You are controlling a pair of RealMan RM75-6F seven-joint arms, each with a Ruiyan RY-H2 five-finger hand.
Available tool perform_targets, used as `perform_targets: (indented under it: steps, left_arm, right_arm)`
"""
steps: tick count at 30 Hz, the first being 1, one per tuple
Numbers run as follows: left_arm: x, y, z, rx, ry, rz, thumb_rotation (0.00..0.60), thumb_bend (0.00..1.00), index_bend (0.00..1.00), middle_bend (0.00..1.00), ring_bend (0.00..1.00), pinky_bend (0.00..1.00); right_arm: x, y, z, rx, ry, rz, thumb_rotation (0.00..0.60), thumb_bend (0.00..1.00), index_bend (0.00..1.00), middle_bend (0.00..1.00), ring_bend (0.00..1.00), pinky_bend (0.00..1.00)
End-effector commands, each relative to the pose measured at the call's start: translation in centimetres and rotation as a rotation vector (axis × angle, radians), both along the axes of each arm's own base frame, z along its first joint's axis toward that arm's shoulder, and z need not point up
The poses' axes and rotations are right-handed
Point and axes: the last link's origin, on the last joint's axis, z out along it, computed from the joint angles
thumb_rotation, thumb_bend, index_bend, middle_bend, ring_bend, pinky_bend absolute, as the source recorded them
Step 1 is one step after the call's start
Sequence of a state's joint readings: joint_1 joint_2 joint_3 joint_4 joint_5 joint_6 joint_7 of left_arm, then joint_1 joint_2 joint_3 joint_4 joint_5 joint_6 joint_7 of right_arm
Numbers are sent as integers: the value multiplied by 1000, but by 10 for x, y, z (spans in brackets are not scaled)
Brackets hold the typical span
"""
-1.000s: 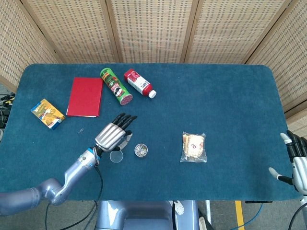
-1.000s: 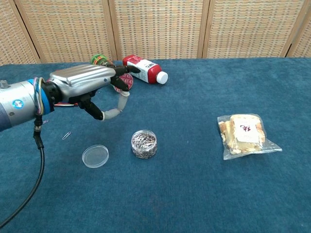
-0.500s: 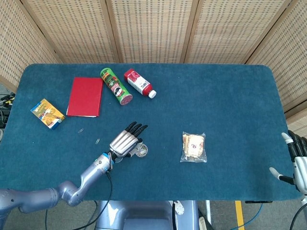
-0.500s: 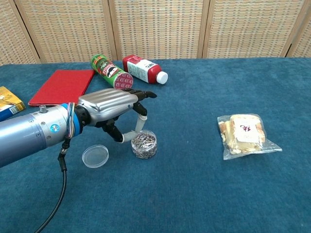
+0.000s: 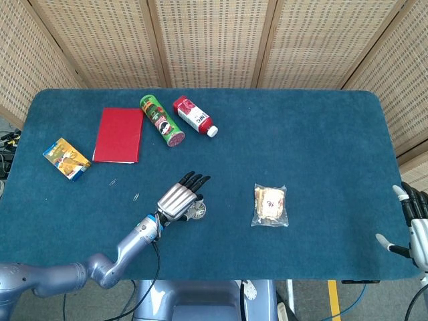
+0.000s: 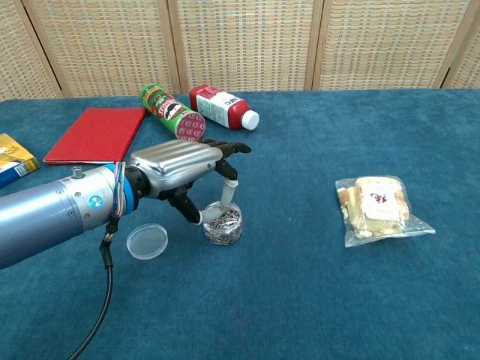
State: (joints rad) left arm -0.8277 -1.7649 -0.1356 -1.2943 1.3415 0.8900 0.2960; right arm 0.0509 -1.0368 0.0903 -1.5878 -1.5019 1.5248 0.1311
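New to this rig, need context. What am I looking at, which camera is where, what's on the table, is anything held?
It is a two-armed robot with finger hands at a blue table. The head view looks down from above; the chest view looks across from low in front. The left hand is over a small jar of clips, fingertips at its rim; whether it grips is unclear. The jar's lid lies beside it. Also there: chips can, bottle, red book, yellow box, snack bag. The right hand is open at the table's edge.

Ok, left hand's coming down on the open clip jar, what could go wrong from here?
The paper clip jar is open and full; its lid lies beside it, so a nudge from the left hand could tip it and scatter clips. It is small and round, so the fingers may slip off its rim.
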Motion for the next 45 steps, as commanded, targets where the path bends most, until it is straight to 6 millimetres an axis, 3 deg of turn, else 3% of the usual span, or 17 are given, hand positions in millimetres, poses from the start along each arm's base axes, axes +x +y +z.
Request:
perform_targets:
  steps: [1,5,10,15,18,24,28,31,34,40,45]
  left_arm:
    - [0,-1,-1,-7,1,3,600,272,392,0,0,0]
    - [0,0,1,-9,-8,10,600,179,189,0,0,0]
    - [3,1,8,1,-45,14,600,155,21,0,0,0]
    - [3,4,29,26,-90,9,600,155,0,0,0,0]
    - [-1,8,52,66,-114,8,600,152,0,0,0,0]
    - [-33,8,102,162,-81,45,600,72,0,0,0,0]
    - [-79,-10,151,313,-57,136,600,4,0,0,0,0]
    - [-103,-25,174,390,-46,204,600,0,0,0,0,0]
    - [-147,-65,215,513,-18,351,600,0,0,0,0,0]
    - [-179,-113,252,587,-78,456,600,0,0,0,0,0]
    - [-190,-126,258,577,-76,486,600,0,0,0,0,0]
  right_arm:
    - [0,0,0,-1,0,0,600,0,0,0,0,0]
    - [0,1,0,0,0,2,600,0,0,0,0,0]
    - [0,1,1,-3,-3,2,600,0,0,0,0,0]
    - [1,1,1,-4,-3,5,600,0,0,0,0,0]
    - [1,2,1,-3,-4,7,600,0,0,0,0,0]
    - [2,3,1,-4,-4,12,600,0,0,0,0,0]
    - [3,3,1,-9,-1,14,600,0,0,0,0,0]
    - [4,3,1,-6,0,14,600,0,0,0,0,0]
    - [4,3,0,-5,4,14,600,0,0,0,0,0]
    - [5,4,-1,-7,15,16,600,0,0,0,0,0]
    - [7,6,-2,-4,19,23,600,0,0,0,0,0]
